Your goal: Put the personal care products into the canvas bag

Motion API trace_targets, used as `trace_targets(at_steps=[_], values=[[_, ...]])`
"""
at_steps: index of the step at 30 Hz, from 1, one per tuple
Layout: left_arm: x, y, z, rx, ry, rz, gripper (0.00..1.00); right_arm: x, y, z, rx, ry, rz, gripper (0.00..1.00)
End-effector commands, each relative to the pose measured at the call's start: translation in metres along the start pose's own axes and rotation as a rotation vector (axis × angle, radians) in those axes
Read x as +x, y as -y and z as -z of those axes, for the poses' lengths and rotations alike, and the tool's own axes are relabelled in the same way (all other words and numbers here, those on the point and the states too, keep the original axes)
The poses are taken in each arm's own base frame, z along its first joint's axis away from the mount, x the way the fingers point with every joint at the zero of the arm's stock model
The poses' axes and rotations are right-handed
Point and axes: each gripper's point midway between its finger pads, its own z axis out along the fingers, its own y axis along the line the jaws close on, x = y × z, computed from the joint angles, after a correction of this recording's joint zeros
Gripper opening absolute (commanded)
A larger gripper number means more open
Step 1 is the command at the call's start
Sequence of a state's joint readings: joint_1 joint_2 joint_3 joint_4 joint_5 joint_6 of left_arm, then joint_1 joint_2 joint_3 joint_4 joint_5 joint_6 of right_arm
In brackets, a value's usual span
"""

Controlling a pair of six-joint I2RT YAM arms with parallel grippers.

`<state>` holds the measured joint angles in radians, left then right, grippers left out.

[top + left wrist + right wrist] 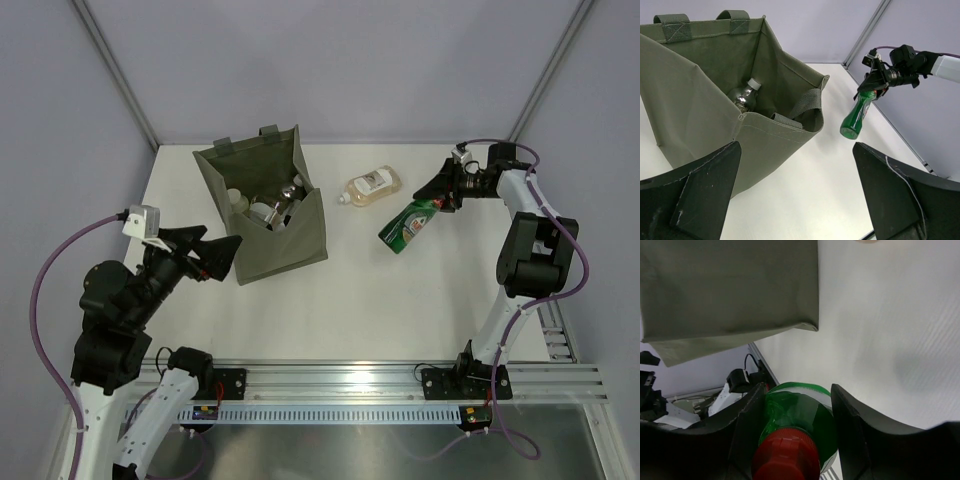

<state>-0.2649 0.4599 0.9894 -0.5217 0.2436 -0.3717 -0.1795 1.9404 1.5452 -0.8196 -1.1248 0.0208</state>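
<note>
A: Left arm (120, 310): black joint housings, white lower link. Small white camera (143, 222) at the wrist.
B: Right arm (535, 255): same build. Thin purple cables (38, 300) loop off both.
A: Hands?
B: Left hand (222, 250) and right hand (440, 198) are matte black, with broad wedge-shaped fingers (695, 195).
A: Bases (228, 383) are black blocks on a ribbed silver rail (340, 372).

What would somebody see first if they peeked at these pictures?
Probably the bright green bottle, gripped at its red-capped end by the right gripper and hanging tilted over the right side of the table. Next comes the big olive canvas bag, standing open left of centre with bottles already inside. One amber bottle lies on the table between them.
</note>
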Motion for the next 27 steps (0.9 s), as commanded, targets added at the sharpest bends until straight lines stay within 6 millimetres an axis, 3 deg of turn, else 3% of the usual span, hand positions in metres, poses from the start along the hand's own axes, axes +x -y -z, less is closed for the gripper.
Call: trace_targets(at_steps=[1, 16, 25, 27], values=[[-0.025, 0.013, 0.000, 0.041, 0.070, 0.008, 0.99, -0.013, -0.066, 0.016, -0.225, 0.024, -0.075, 0.00], [-0.015, 0.020, -0.020, 0.092, -0.010, 0.088, 0.99, -0.037, -0.103, 0.026, -0.360, 0.105, -0.187, 0.00], [-0.002, 0.023, -0.037, 0.095, -0.128, 0.091, 0.99, -0.027, -0.093, 0.021, -0.371, 0.103, -0.229, 0.00], [0.004, 0.025, -0.043, 0.092, -0.161, 0.061, 0.99, -0.028, -0.098, 0.023, -0.380, 0.113, -0.202, 0.00]])
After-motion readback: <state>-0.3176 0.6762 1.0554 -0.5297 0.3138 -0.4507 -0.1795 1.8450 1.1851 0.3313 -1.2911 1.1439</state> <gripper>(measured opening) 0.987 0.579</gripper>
